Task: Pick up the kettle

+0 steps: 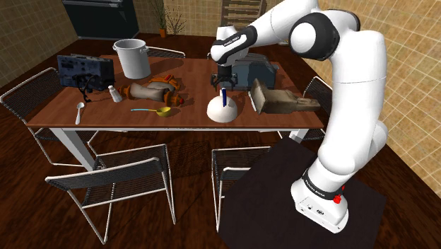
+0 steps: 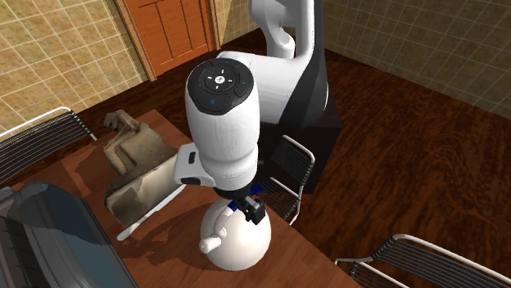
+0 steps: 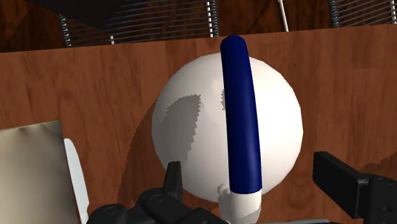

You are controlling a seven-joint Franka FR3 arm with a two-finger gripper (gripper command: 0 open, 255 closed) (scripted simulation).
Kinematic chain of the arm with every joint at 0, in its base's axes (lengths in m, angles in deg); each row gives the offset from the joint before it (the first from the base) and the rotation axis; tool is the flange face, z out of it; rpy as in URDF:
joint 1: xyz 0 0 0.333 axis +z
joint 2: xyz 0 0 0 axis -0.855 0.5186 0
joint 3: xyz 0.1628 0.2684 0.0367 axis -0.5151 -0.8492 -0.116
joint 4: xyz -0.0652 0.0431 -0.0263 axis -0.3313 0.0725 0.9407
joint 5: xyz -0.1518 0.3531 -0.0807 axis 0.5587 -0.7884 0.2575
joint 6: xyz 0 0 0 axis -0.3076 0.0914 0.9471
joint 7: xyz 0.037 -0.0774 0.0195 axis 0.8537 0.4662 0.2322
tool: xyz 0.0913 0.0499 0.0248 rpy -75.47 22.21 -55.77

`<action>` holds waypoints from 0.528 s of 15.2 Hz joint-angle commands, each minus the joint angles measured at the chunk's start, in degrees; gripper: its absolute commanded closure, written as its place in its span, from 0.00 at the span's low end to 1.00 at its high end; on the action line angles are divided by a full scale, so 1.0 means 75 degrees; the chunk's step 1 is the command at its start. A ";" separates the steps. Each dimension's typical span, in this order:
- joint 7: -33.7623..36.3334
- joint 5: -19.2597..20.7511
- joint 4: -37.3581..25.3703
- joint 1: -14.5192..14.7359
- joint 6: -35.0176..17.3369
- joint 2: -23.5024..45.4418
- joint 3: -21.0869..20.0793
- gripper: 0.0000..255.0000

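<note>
Kettle (image 3: pixel 191 137) upright, handle (image 3: pixel 242 114) aligned with spout (image 3: pixel 238 206).

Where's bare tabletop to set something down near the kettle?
Free: the table's front strip between yellow spoon and kettle, and mid-table between white pot and grey appliance. Crowded: the brown and orange clutter beside the pot, and the tan object close by the kettle on the shoulder view's right.

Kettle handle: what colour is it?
The handle is dark blue, on a white kettle; the wrist view shows it best.
</note>
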 commanded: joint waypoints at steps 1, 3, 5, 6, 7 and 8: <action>0.0002 0.0002 0.0088 -0.0005 -0.0146 0.0057 0.0003 0.00; 0.0004 0.0003 0.0077 -0.0003 -0.0138 0.0059 0.0002 1.00; 0.0015 0.0003 0.0075 0.0006 -0.0131 0.0054 0.0000 1.00; 0.0015 0.0003 0.0074 0.0006 -0.0130 0.0054 0.0000 1.00; 0.0014 0.0004 0.0074 0.0005 -0.0130 0.0054 0.0000 1.00; 0.0014 0.0003 0.0073 0.0005 -0.0130 0.0054 0.0000 1.00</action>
